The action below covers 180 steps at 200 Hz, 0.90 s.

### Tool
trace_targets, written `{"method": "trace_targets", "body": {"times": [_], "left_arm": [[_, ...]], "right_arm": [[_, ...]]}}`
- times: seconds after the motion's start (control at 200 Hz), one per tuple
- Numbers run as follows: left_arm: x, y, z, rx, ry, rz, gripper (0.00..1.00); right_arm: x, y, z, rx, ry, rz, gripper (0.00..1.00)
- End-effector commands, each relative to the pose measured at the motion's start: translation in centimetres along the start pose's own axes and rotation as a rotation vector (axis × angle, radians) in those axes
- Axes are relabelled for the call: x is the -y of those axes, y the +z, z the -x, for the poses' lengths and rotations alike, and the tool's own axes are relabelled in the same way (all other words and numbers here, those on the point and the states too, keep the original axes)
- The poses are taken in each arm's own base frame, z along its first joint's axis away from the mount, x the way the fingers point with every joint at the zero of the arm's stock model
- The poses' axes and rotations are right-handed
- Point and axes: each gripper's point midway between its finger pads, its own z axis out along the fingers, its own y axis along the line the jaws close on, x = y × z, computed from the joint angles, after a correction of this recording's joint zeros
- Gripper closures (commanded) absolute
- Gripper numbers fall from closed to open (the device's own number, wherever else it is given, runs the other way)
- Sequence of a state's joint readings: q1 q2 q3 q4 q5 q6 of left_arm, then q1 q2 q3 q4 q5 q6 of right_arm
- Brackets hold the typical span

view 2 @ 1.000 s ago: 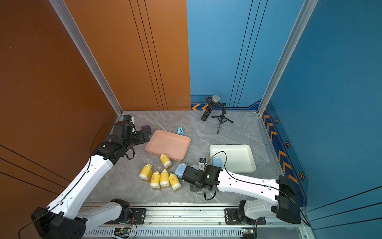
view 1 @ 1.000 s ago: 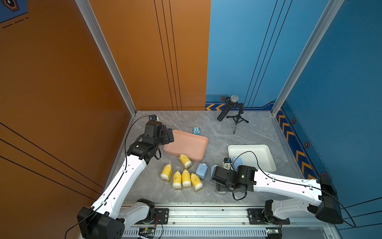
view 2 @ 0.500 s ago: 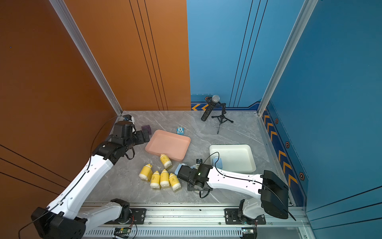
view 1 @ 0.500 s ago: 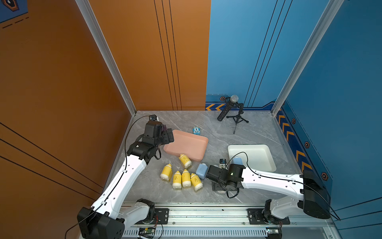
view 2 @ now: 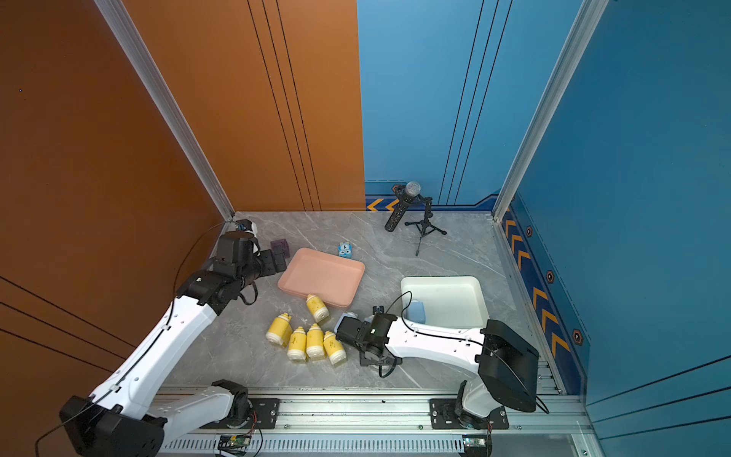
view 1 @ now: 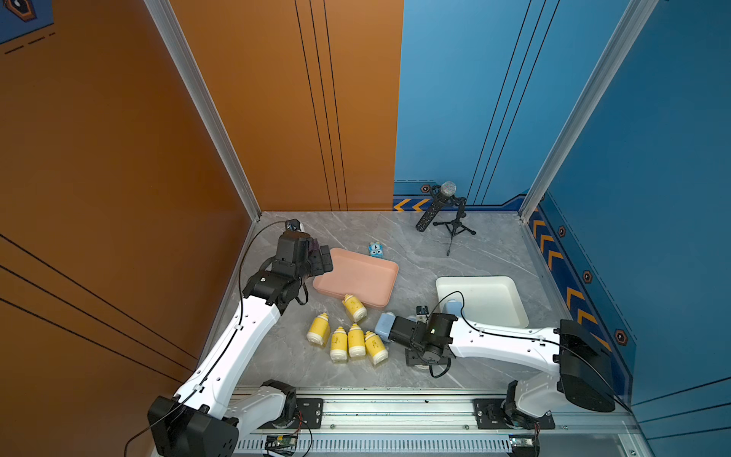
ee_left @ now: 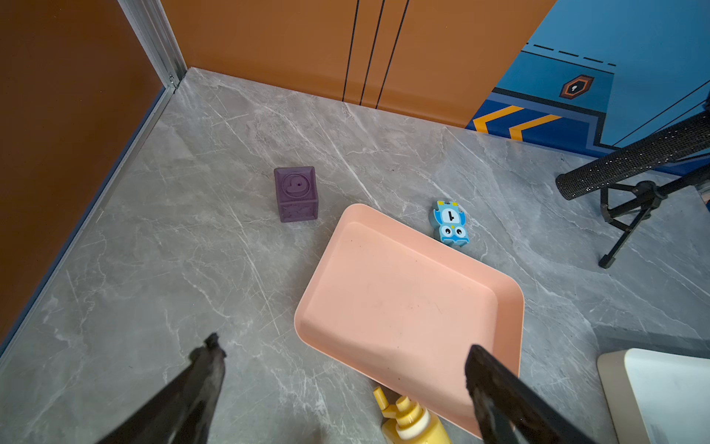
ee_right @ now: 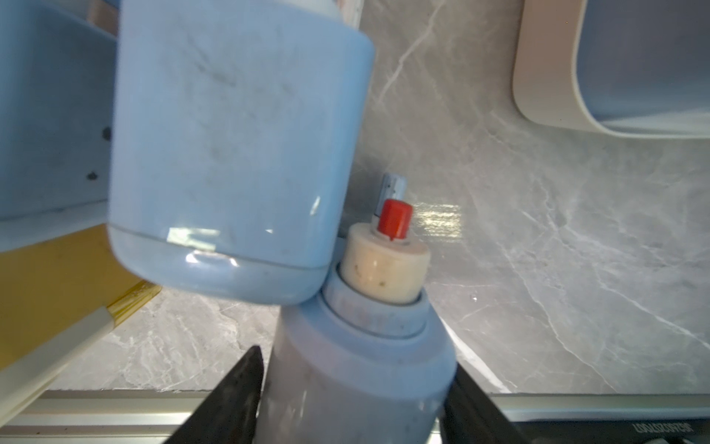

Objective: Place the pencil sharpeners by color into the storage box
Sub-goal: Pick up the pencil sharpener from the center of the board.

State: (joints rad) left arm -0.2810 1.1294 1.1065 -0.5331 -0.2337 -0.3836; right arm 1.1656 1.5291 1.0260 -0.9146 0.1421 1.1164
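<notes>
Right gripper (ee_right: 355,361): your jaws press both sides of a blue sharpener (ee_right: 361,346); you cannot tell whether it is lifted.
Neighbour: a second blue sharpener (ee_right: 234,153) leans on the gripped one's shoulder.
Left gripper (ee_left: 342,346): spread wide and empty, above the table beside the pink tray (ee_left: 407,300).
Yellow sharpeners (view 1: 356,340): five lie between your arms, one with its cap at the pink tray's rim.
White tray (view 1: 474,280): a third blue sharpener (view 1: 452,306) sits inside.
Views: only the right wrist view shows you the grip. The cube (ee_left: 296,194) and owl toy (ee_left: 449,223) show clearest from the left wrist.
Surface: grey marbled table (view 1: 415,253).
Room: orange walls to your left, blue to your right, and a microphone stand (view 1: 447,205) at the back.
</notes>
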Motion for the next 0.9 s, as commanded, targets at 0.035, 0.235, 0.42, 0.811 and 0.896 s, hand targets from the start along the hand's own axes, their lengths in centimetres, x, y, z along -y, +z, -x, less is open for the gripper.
{"method": "trace_targets", "body": {"times": [0.035, 0.235, 0.42, 0.811, 0.896], "left_arm": [[0.02, -0.32, -0.53, -0.012, 0.000, -0.012, 0.02], [0.03, -0.31, -0.56, -0.013, 0.000, -0.012, 0.02], [0.02, -0.28, -0.55, -0.013, 0.000, -0.011, 0.02], [-0.07, -0.27, -0.51, -0.011, 0.003, -0.006, 0.02], [-0.10, -0.40, -0.42, -0.007, 0.002, -0.005, 0.02]], "right_arm": [[0.30, 0.24, -0.39, -0.017, -0.028, -0.009, 0.36], [0.68, -0.03, -0.59, -0.028, -0.051, -0.013, 0.40], [0.87, 0.33, -0.69, -0.049, -0.067, -0.023, 0.37], [0.75, 0.48, -0.63, -0.062, -0.088, -0.022, 0.43], [0.85, 0.17, -0.67, -0.059, -0.086, -0.014, 0.49]]}}
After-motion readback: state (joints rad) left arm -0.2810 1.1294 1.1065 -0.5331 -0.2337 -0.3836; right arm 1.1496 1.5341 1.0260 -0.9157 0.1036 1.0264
